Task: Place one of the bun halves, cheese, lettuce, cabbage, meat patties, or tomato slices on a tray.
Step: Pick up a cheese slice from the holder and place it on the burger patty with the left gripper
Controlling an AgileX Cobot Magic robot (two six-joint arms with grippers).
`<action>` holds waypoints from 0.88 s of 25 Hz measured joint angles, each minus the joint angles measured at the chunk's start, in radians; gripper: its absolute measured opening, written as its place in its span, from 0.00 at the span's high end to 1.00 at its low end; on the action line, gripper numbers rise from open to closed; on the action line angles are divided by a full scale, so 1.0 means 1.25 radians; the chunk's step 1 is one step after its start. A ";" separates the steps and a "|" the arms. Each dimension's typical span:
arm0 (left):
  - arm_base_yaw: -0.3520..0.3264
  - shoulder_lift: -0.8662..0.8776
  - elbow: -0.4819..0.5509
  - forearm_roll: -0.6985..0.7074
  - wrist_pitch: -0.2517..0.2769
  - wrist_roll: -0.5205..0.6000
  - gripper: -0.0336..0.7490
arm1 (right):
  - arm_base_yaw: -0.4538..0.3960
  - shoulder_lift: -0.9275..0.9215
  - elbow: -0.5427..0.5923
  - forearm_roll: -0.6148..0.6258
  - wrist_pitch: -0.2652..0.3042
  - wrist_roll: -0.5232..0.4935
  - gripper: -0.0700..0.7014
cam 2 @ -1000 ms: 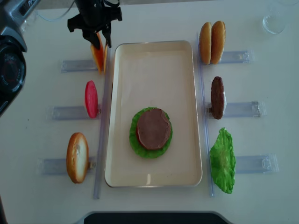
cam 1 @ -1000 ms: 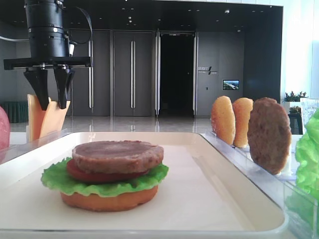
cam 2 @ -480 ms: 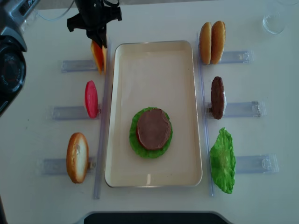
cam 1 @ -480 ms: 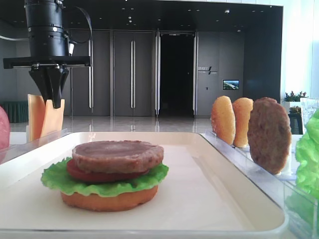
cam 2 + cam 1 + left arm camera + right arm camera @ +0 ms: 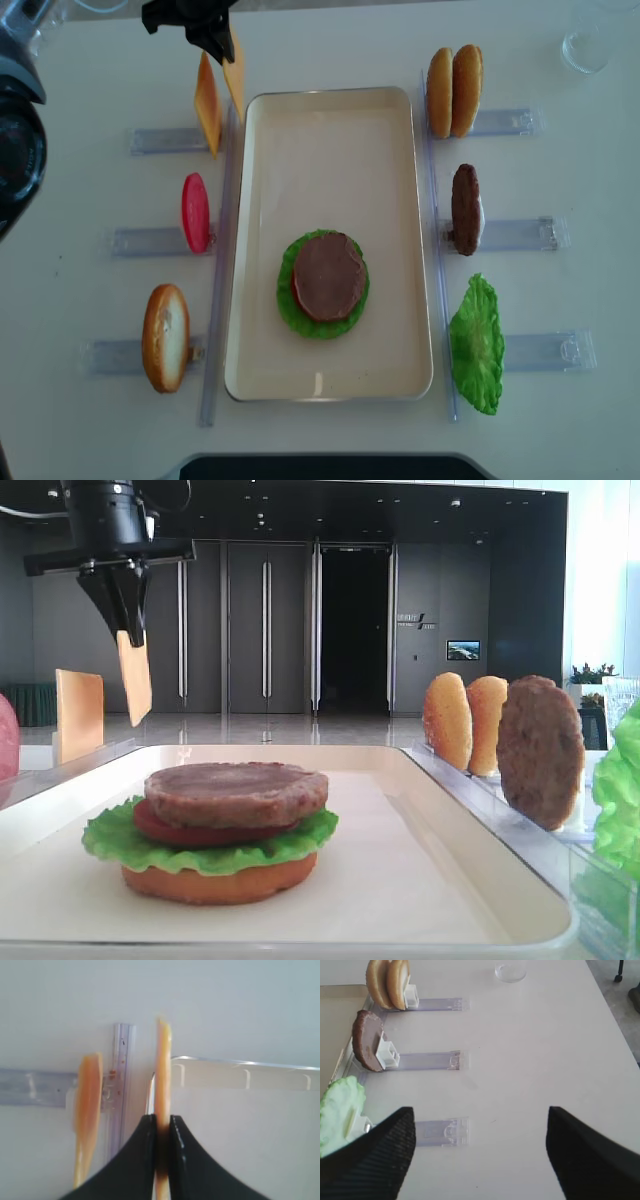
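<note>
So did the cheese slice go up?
Yes. The cheese slice, pinched in the left fingers, rose off its rack, above the other slice standing there.

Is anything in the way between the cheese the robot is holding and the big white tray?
Nothing visible is. The left gripper holds the thin pale orange cheese slice up in the air, near the far left corner of the cream rectangular tray. The tray's far part is bare; the stacked burger sits nearer its front.
</note>
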 joint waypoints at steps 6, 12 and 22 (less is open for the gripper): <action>0.000 -0.057 -0.003 0.000 0.003 0.007 0.91 | 0.000 0.000 0.000 0.000 0.000 0.000 0.24; 0.000 -0.085 -0.003 -0.001 0.005 0.014 0.91 | 0.000 0.000 0.000 0.000 0.000 0.000 0.24; -0.007 -0.223 0.054 -0.013 0.006 0.049 0.91 | 0.000 0.000 0.000 0.000 0.000 0.000 0.24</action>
